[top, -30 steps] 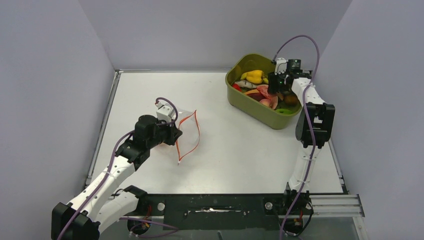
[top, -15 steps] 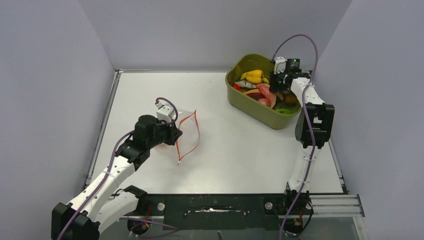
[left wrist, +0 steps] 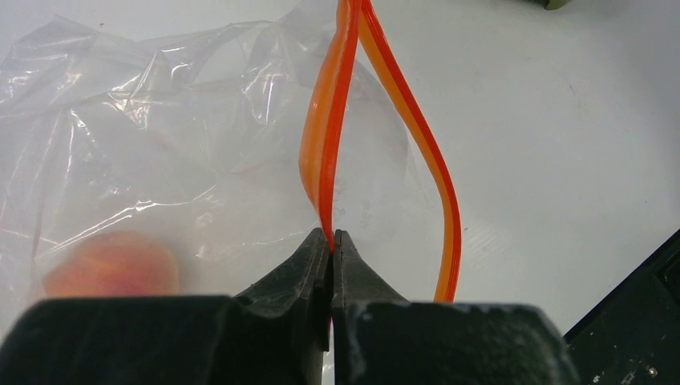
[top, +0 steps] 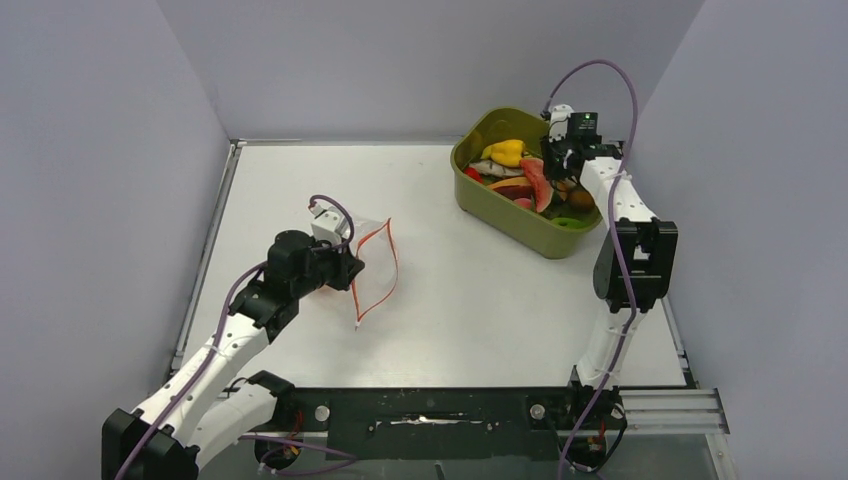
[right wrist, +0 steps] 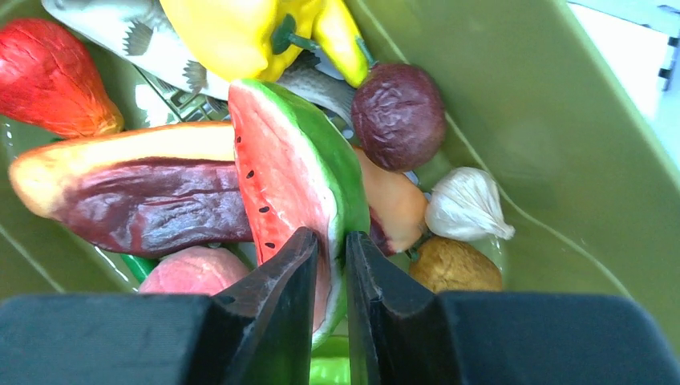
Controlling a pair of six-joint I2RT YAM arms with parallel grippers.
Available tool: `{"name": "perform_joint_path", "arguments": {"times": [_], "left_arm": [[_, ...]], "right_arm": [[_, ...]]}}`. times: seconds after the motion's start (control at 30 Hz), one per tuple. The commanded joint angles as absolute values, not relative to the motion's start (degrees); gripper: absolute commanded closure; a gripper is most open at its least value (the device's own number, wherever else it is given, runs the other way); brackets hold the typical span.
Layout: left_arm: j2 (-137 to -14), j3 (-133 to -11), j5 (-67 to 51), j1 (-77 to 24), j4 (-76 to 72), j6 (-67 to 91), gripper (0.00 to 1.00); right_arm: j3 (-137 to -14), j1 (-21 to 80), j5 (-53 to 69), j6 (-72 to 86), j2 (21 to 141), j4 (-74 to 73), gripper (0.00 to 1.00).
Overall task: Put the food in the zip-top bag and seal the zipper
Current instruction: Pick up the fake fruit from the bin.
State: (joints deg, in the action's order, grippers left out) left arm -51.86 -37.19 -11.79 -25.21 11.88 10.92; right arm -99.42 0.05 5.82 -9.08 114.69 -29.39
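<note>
The clear zip-top bag (top: pixel 372 262) lies left of centre on the table, its mouth held open. My left gripper (top: pixel 352 268) is shut on the near lip of the red-orange zipper (left wrist: pixel 324 152); the other lip (left wrist: pixel 433 168) bows away to the right. A peach-coloured piece (left wrist: pixel 111 262) shows blurred through the bag. My right gripper (top: pixel 553 172) is over the olive-green tub (top: pixel 520 225) and is shut on the watermelon slice (right wrist: pixel 293 172), lifted above the other food. A yellow pepper (right wrist: pixel 240 32), a dark purple piece (right wrist: pixel 152 204) and a peach (right wrist: pixel 196 271) lie below.
The tub also holds a red piece (right wrist: pixel 52 76), a round dark fruit (right wrist: pixel 398 115), a garlic bulb (right wrist: pixel 467 204) and a brown piece (right wrist: pixel 455 265). Grey walls close in the table on three sides. A black rail (top: pixel 450 410) runs along the near edge.
My right gripper has risen from among the food in the tub, bringing the watermelon slice up with it. The left arm and the bag have not moved.
</note>
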Motion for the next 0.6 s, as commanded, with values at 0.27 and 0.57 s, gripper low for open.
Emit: {"name": "perform_joint_path", "arguments": {"times": [0.27, 0.57], "left_arm": [[-49.0, -37.9, -14.5, -25.4, 4.5, 17.3, 1.00], [-48.9, -33.7, -15.7, -25.4, -4.0, 21.7, 1.00]], "right_arm": [[-94.2, 1.5, -3.6, 0.0, 99.9, -27.4, 1.00], [-90.6, 1.7, -6.3, 10.8, 88.9, -32.3, 1.00]]}}
